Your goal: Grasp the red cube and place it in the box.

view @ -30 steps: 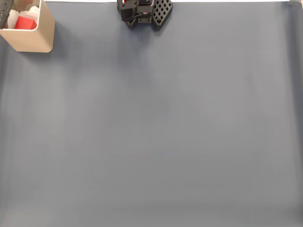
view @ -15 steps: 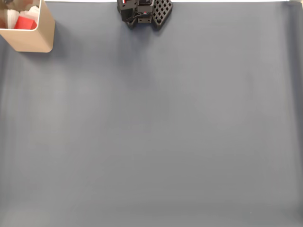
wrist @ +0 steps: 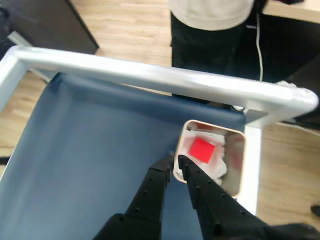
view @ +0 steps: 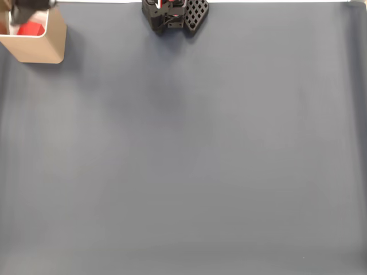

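Note:
The red cube (wrist: 202, 149) lies flat on white padding inside the tan box (wrist: 210, 126). In the wrist view my gripper (wrist: 175, 161) hangs above the box's left wall, apart from the cube, its two black fingers close together and holding nothing. In the fixed view the box (view: 35, 48) stands at the top left corner with the red cube (view: 30, 28) showing inside. A dark blurred part of my arm (view: 31, 4) crosses the box's far edge there.
The arm's black base (view: 172, 14) sits at the top middle of the blue-grey mat (view: 189, 149). A pale metal rail (wrist: 150, 75) frames the table just beyond the box. A person (wrist: 210, 20) stands behind that rail.
In the fixed view the dark part of the arm has shifted from the box's left edge to over its far edge. The cube has stayed in the box.

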